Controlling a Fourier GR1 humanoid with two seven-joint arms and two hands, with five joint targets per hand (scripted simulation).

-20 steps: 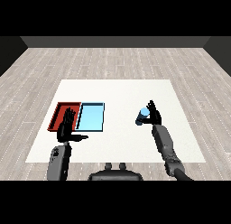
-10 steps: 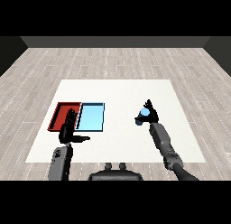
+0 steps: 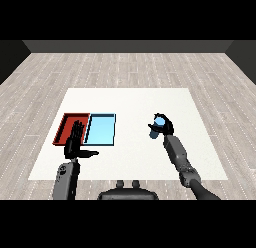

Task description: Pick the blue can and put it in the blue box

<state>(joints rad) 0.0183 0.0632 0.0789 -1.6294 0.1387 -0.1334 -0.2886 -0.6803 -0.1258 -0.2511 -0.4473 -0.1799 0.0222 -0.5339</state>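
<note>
Now, you have the broad white square table (image 3: 130,99) spread across a grey plank floor (image 3: 125,67), and everything else sits on or above it. On its left half you see two shallow rectangular trays lying side by side with their long edges touching: the red tray (image 3: 66,123) on the outside and the light blue tray (image 3: 101,130) toward the middle. Your robot's left grey forearm (image 3: 66,178) comes up from the lower left, and its black left hand (image 3: 75,143) stands at the near edge of the trays, overlapping the near end of the red one, with fingers straight and pointing away from you, thumb stuck out to the side, holding nothing. The right grey forearm (image 3: 180,159) rises from the lower right toward the centre of the table's right half. There the black right hand (image 3: 165,126) is curled round the small blue cylindrical can (image 3: 156,130), fingers arching over its top and the can's body showing on the hand's left side. The can is well apart from the light blue tray, to its right, with bare table between them; you cannot tell whether it rests on the table or is lifted.
</note>
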